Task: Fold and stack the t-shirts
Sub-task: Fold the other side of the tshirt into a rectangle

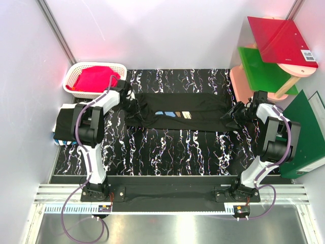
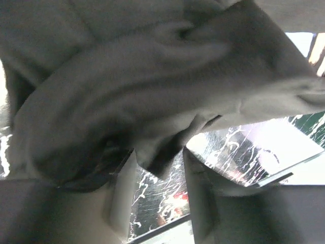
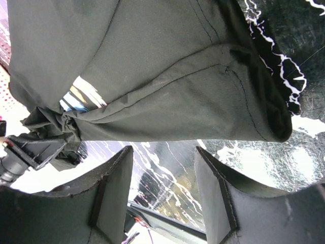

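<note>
Far-left corner of the worktop (image 1: 167,150): white basket (image 1: 96,65) with a red cloth (image 1: 96,79) in it.

Left edge, just nearer than the basket: folded black t-shirt (image 1: 65,121), a flat rectangle partly under the left arm's elbow.

Left gripper (image 1: 129,101): reaches in to the left end of the open t-shirt (image 1: 177,104). In the left wrist view we see its fingers (image 2: 119,198) apart, with a bunched fold of black cloth draped over the tips and a point of it dipping into the gap. We cannot tell whether they pinch it.

Middle of the worktop, toward the far edge: the open t-shirt lies as a long band running left to right between the two grippers. It is creased and gathered at the left end and flatter at the right. Its printed strokes (image 1: 175,114) of blue, pale blue and orange show in the middle of the band.

Right gripper (image 1: 234,116): at the right end of that shirt. In the right wrist view its fingers (image 3: 111,198) are spread. The hemmed edge lies just past the tips, the patterned worktop shows through the gap, and nothing is pinched.

Right edge and beyond: a red board (image 1: 282,40) and a green board (image 1: 264,71) at the far-right corner, and a dark green folder (image 1: 304,137) beside the right arm.
</note>
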Controlling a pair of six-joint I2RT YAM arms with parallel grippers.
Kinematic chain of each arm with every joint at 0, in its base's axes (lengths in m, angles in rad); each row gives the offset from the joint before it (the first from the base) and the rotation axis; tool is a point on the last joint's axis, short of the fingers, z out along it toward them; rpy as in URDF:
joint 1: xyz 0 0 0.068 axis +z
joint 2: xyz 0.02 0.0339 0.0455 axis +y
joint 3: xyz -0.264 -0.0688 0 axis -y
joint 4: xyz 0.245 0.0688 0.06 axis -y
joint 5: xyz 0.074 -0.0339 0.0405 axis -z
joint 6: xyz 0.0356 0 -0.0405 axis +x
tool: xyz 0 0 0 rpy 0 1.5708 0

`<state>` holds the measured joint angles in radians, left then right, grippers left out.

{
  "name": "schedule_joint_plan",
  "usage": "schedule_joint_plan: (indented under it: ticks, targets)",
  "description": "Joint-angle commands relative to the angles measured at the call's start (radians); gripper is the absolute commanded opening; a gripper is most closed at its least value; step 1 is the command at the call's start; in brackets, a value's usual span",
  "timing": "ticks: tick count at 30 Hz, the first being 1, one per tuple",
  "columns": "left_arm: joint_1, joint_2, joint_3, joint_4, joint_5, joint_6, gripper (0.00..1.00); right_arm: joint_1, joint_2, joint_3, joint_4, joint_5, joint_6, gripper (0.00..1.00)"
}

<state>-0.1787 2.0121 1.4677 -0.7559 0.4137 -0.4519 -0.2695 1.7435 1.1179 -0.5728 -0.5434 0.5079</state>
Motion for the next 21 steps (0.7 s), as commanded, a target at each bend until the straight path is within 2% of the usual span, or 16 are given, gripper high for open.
schedule_joint_plan:
  ticks: [1,3,6,11,15,19,21]
  targets:
    - [-0.011,0.048,0.088,0.036,0.048,-0.022,0.24,-0.004,-0.012,0.026,0.014,-0.016,-0.017,0.59]
    - [-0.013,0.062,0.126,0.036,0.072,-0.027,0.1,-0.004,-0.012,0.026,0.013,-0.018,-0.016,0.59]
    - [-0.013,0.045,0.148,0.036,0.089,-0.036,0.0,-0.004,-0.013,0.025,0.013,-0.018,-0.016,0.59]
    - [-0.013,-0.05,0.189,0.055,0.097,-0.062,0.0,-0.004,-0.013,0.013,0.014,-0.016,-0.014,0.59]
    - [-0.002,-0.093,0.191,0.162,0.112,-0.151,0.0,-0.004,-0.003,0.007,0.016,-0.023,-0.012,0.6]
    - [0.013,-0.044,0.2,0.3,0.194,-0.296,0.0,-0.002,-0.001,0.011,0.014,-0.027,-0.016,0.6]
    - [0.013,0.009,0.235,0.306,0.255,-0.335,0.0,-0.002,-0.002,0.014,0.014,-0.029,-0.019,0.6]
